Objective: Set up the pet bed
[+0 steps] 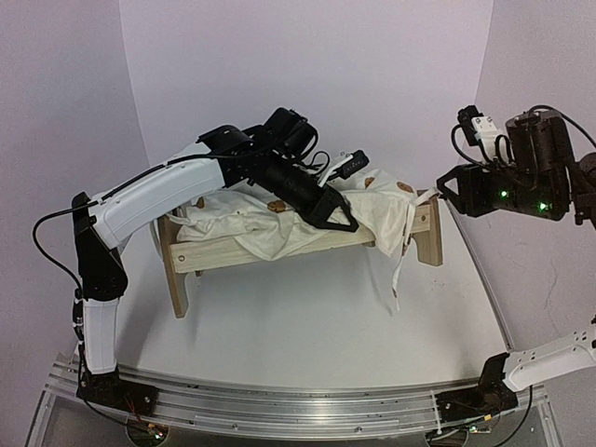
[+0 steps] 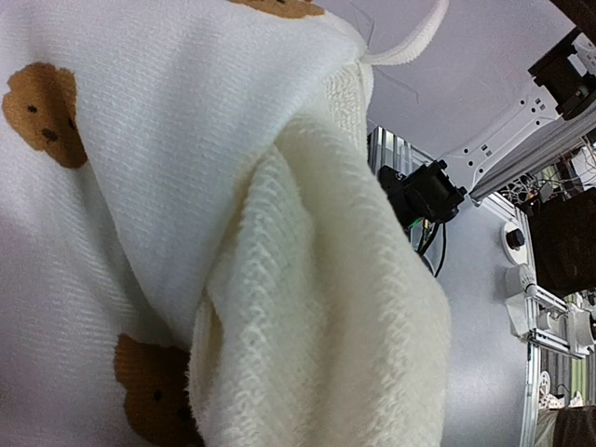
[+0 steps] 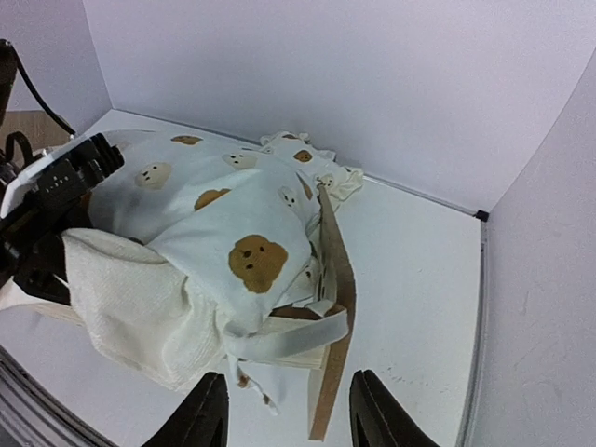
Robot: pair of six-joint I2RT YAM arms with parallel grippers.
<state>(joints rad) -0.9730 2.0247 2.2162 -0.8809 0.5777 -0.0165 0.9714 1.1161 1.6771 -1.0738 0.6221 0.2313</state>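
Note:
The pet bed's light-wood frame (image 1: 279, 250) stands across the middle of the table. The cream bear-print duvet (image 1: 382, 214) lies rumpled over it and spills over the front right corner. My left gripper (image 1: 341, 221) is down on the duvet in the middle of the bed and shut on a fold of it. In the left wrist view the duvet (image 2: 140, 186) and its textured underside (image 2: 326, 307) hide the fingers. My right gripper (image 3: 289, 414) hangs open just off the right end board (image 3: 335, 270), nothing between its fingers (image 3: 200, 414). A tie string (image 3: 289, 333) loops across that board.
A tie string (image 1: 396, 279) dangles from the duvet to the table in front of the bed. The aluminium rail (image 1: 279, 400) with both arm bases runs along the near edge. The table's right edge (image 3: 482, 279) meets the wall close behind the right end board.

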